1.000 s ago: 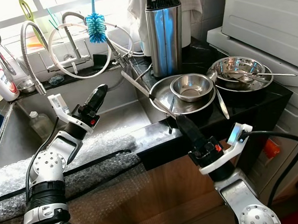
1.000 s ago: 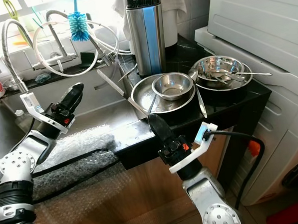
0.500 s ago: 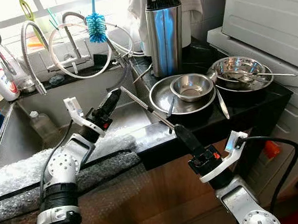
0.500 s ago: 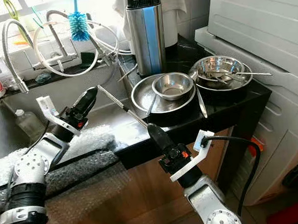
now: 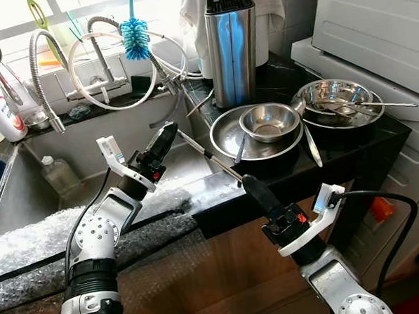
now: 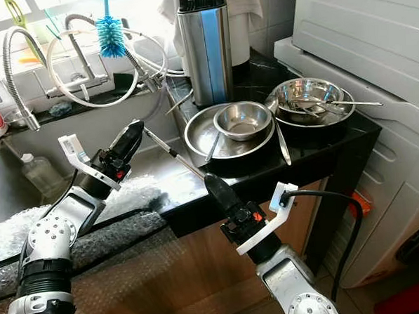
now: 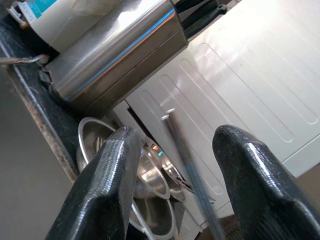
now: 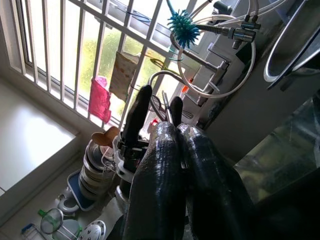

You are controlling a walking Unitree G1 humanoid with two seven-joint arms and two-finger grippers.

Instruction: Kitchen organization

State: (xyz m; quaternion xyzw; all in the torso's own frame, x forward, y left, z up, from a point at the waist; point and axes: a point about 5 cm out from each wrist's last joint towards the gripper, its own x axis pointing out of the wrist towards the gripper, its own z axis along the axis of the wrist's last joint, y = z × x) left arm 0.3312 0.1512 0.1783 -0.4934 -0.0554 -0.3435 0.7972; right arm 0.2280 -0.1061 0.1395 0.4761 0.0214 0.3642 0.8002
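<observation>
A: What is the right tool doing?

B: Its two fingers are pinched together on the near end of a long thin metal rod, probably a skewer or long utensil; I can't make out its far end. The tool sits just off the front edge of the surface, so the rod angles up and back over the sink instead of dragging across the dishes.

A: And the left tool?

B: It is at the rod's other end, above the sink's right side. In its wrist view the fingers stand apart with the rod running between them, not clamped. I judge this to be a handover or a two-point steadying: a rod that long and thin would wobble if held at one end only.

A: Where would it go?

B: Hard to say. A knife block stands at the back of the surface beside the sink, and it has slots, so that is one guess.

A: What else is out?

B: A wide pan with a small bowl in it, near the front edge, and a second bowl with cutlery towards the right edge. A blue brush hangs over the tap behind the sink.
</observation>
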